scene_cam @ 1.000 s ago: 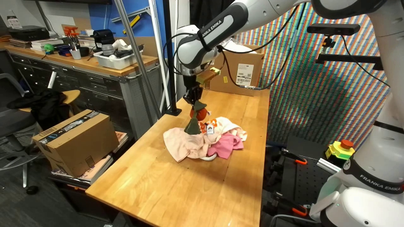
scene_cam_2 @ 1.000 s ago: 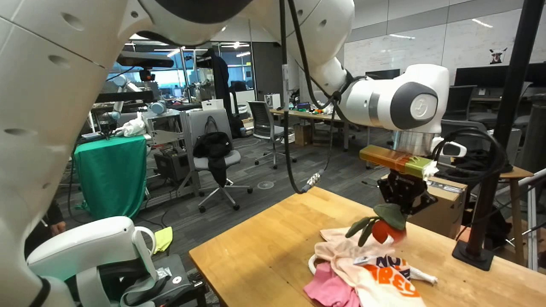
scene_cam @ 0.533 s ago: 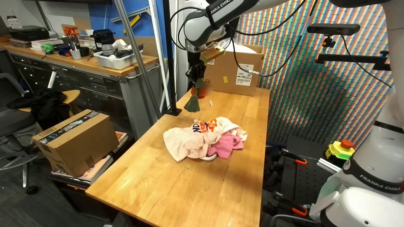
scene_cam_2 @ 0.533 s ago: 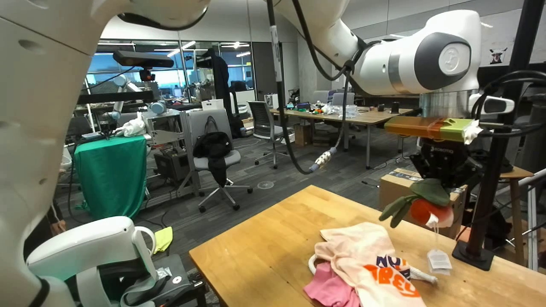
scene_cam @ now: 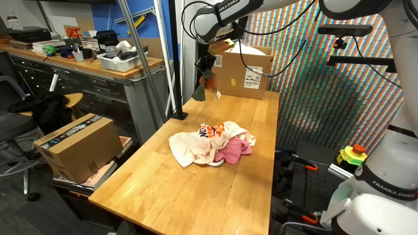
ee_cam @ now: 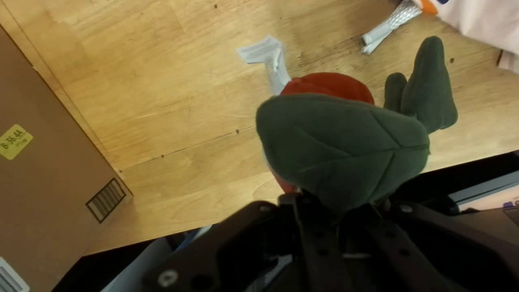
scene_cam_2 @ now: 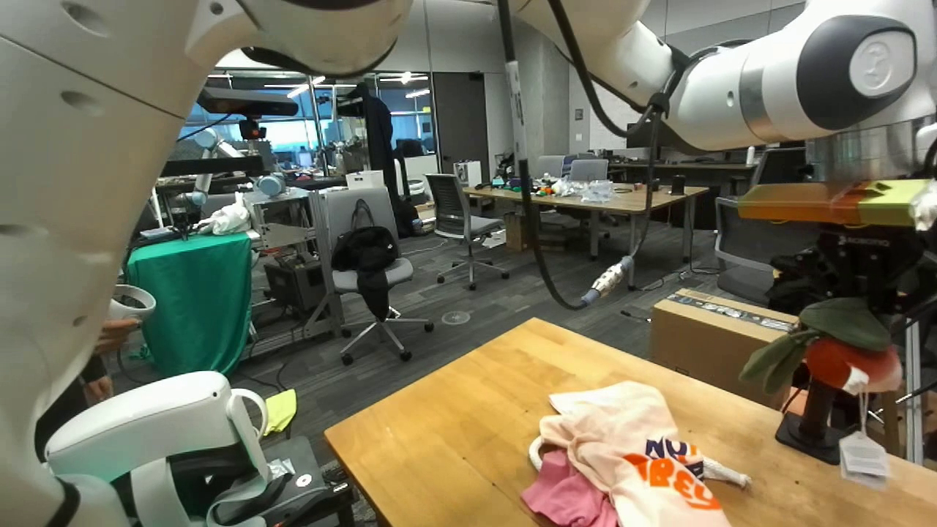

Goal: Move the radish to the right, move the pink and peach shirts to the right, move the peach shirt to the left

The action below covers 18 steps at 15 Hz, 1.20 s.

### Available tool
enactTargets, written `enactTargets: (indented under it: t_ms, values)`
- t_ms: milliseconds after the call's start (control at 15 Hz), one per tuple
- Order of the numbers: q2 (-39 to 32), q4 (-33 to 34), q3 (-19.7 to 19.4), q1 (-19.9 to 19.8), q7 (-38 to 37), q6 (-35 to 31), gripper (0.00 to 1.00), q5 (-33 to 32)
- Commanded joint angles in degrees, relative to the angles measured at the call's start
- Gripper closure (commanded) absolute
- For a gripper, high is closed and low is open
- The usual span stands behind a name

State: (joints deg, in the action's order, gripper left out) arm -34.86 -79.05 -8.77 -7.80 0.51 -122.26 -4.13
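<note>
Cardboard box (scene_cam: 237, 72) on the wooden table (scene_cam: 202, 195), black bag (scene_cam_2: 366, 249) on a grey chair (scene_cam_2: 400, 271).

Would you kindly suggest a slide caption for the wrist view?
Claw gripping a toy radish over a wooden table, cardboard box at frame left.

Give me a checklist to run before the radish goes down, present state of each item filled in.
1. Hold secure: ok; the gripper is shut on the radish at its large leaf.
2. Radish off the garments: ok; it hangs in the air, apart from the peach shirt and pink shirt.
3. Tag off the table: cannot tell; the paper tag dangles below the radish, its gap to the wood unclear.
4. Room beside the tall cardboard box: cannot tell; the radish overlaps it in an exterior view, depth unclear.
5. Pink shirt uncovered: not ok; the peach shirt lies partly over it.
</note>
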Motion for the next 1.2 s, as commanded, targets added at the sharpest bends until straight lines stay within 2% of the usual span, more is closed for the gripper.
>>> enactTargets:
  t_ms: [0, 467, 867, 933, 1000, 1133]
  values:
    - [-7.0, 13.0, -0.8, -2.2, -1.9, 5.3, 0.92, -0.4]
    - [-16.3, 30.0, -1.4, -6.5, -2.9, 11.2, 0.92, -0.1]
    - [-23.7, 43.0, -4.3, -9.3, -7.0, 10.2, 0.92, -0.6]
    - [-23.6, 42.9, -3.9, -9.8, -7.0, 10.0, 0.67, -0.9]
    - [-24.3, 44.0, -4.0, -10.0, -7.4, 10.1, 0.66, -1.1]
    - [-25.6, 45.8, -4.0, -10.4, -6.8, 11.0, 0.52, -1.4]
